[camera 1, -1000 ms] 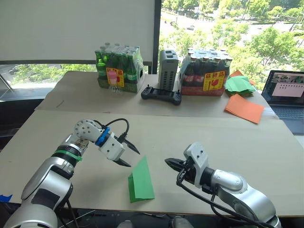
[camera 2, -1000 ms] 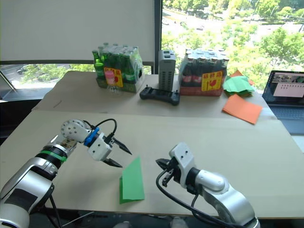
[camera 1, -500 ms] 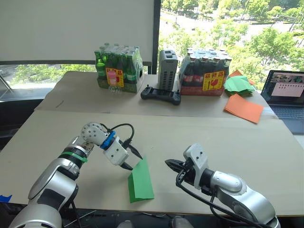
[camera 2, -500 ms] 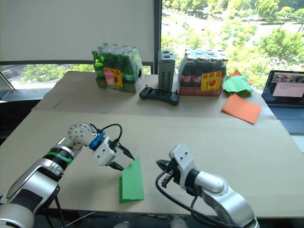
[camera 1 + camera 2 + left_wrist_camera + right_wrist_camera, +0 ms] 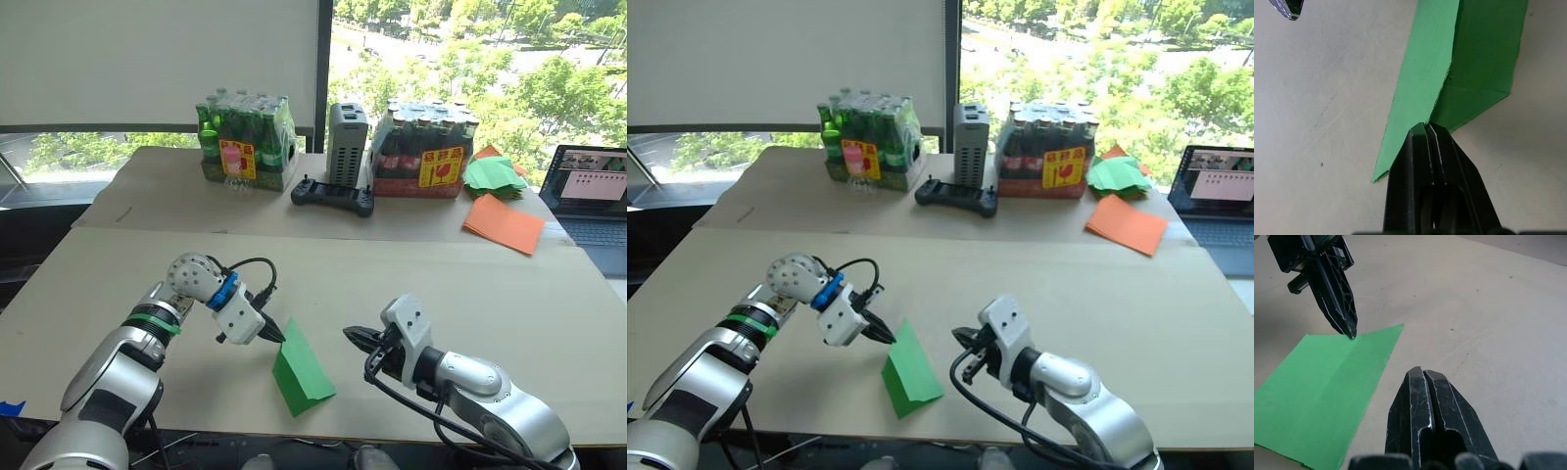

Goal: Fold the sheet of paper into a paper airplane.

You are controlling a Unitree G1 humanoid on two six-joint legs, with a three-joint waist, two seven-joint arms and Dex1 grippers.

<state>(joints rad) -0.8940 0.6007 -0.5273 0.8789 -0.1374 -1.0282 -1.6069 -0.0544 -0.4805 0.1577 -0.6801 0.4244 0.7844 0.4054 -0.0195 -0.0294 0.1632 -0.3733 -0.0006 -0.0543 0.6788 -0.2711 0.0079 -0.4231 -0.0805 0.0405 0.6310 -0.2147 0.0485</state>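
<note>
— Listing nearest first: our left gripper [image 5: 279, 336], fingers pressed together, tips at the folded sheet of paper's [image 5: 302, 369] upper edge near the table's [image 5: 411, 274] front.
— Our right gripper [image 5: 355, 338], fingers together, holds nothing beside it; bottle packs [image 5: 247, 142] stand far back.

1. One folded sheet of paper [image 5: 301, 372] at 6 o'clock.
2. Two bottle packs: green [image 5: 247, 143] at 11 o'clock, dark [image 5: 423, 147] at 1 o'clock.
3. One orange sheet [image 5: 503, 223], one heap of green sheets [image 5: 495, 175], at 2 o'clock.
4. One laptop [image 5: 589, 194], one controller [image 5: 332, 196], one grey box [image 5: 347, 143].
</note>
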